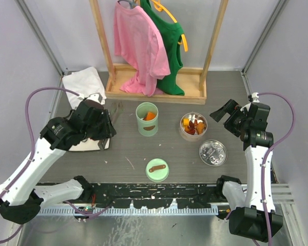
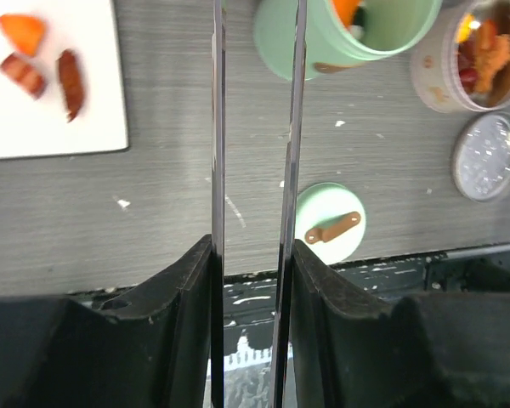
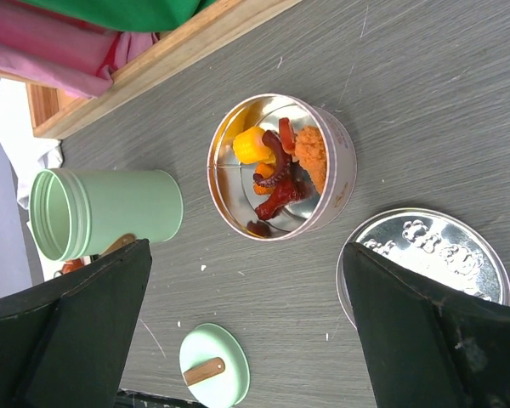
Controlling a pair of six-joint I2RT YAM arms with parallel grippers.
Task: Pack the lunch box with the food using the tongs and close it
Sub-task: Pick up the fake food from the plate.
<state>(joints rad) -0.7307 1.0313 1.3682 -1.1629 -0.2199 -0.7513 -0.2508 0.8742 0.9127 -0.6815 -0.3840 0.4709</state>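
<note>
Left claw (image 2: 252, 245): we see it closed on the tongs (image 2: 218, 127), a finger pressed to each arm
Right claw (image 3: 246, 249): spread wide, holding nothing
Food (image 1: 193, 124): in the round tin (image 1: 193, 139), at 3 o'clock from the green tub (image 1: 147, 129) on the surface (image 1: 128, 148)

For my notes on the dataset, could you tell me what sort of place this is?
Probably a lab test cell: a walled-in table, robot arms bolted at its edge, and mixed props, a clothes rack and a food tin.
</note>
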